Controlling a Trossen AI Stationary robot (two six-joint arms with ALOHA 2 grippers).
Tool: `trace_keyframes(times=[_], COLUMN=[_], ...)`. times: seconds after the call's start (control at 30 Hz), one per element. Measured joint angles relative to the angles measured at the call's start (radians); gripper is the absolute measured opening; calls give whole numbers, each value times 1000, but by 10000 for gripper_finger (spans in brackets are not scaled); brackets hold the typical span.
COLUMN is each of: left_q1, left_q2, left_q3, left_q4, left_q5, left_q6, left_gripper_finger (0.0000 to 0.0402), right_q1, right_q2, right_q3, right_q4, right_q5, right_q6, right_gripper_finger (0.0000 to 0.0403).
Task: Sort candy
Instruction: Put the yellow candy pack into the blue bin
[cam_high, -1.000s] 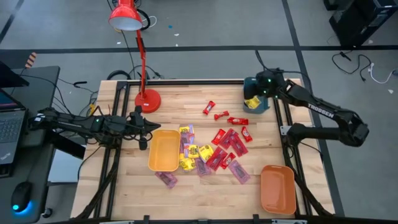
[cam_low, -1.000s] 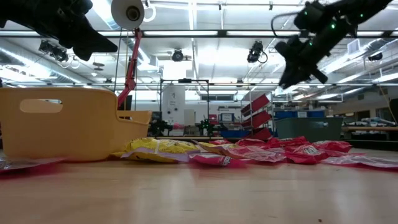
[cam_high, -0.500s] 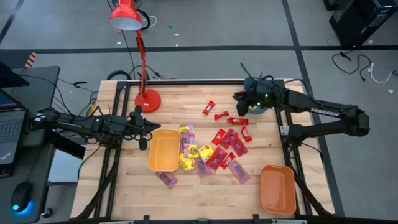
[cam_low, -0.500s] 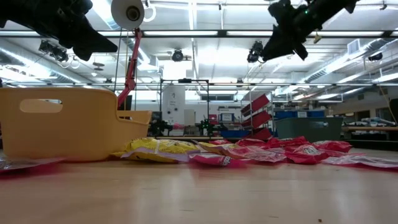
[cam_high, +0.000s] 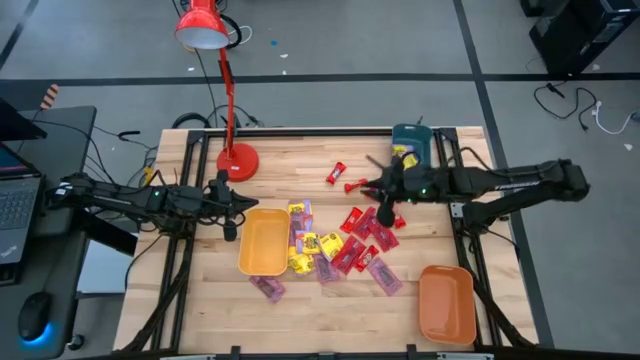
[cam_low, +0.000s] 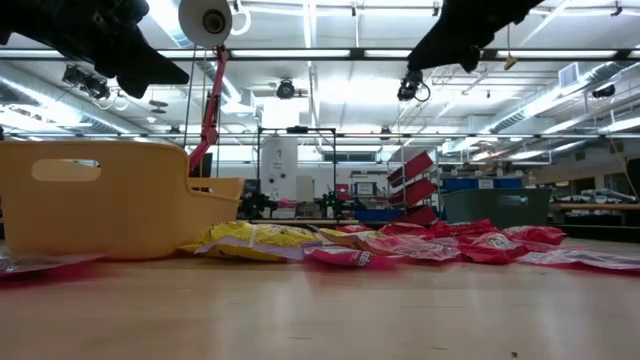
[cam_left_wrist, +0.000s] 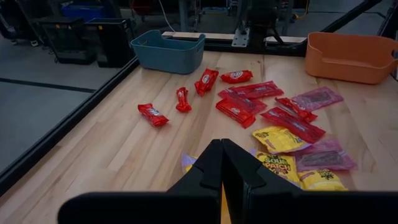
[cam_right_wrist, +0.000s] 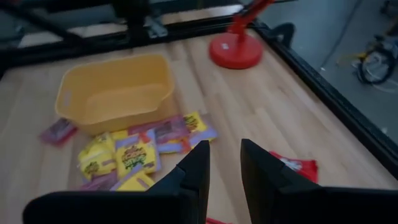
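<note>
Right gripper (cam_high: 383, 203) out over the red candies (cam_high: 366, 222) at mid-table, fingers (cam_right_wrist: 194, 167) parted, nothing between them. Left gripper (cam_high: 236, 203) parked beside the yellow tray (cam_high: 262, 241), fingers pressed together, empty. Candy scattered loose on the wood: red wrappers, yellow packets (cam_high: 318, 243), pinkish-purple packets (cam_high: 384, 275); one yellow packet seemingly already in the teal tray (cam_high: 410, 145). Best to single out one wrapper at the pile's edge, drop straight down, straddle it across the narrow side, pinch low against the table. Risk of grabbing two overlapped pieces.
</note>
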Motion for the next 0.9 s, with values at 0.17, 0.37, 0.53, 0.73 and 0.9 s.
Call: trace_keyframes(times=[0.17,0.37,0.53,0.73,0.9], left_q1=[0,0,0,0,0], left_q2=[0,0,0,0,0], left_q3=[0,0,0,0,0], left_q4=[-2,-3,-3,-3,-3], left_q5=[0,0,0,0,0], left_q6=[-13,-14,-16,-17,-17], left_gripper_finger=[8,8,8,8,8], right_q1=[51,72,86,94,97], right_q2=[82,177,259,355,445], right_q3=[0,0,0,70,188], right_q4=[65,120,177,163,57], right_q5=[4,3,3,3,3], right_q6=[-49,-55,-54,-40,-68], right_gripper_finger=[76,77,78,78,78])
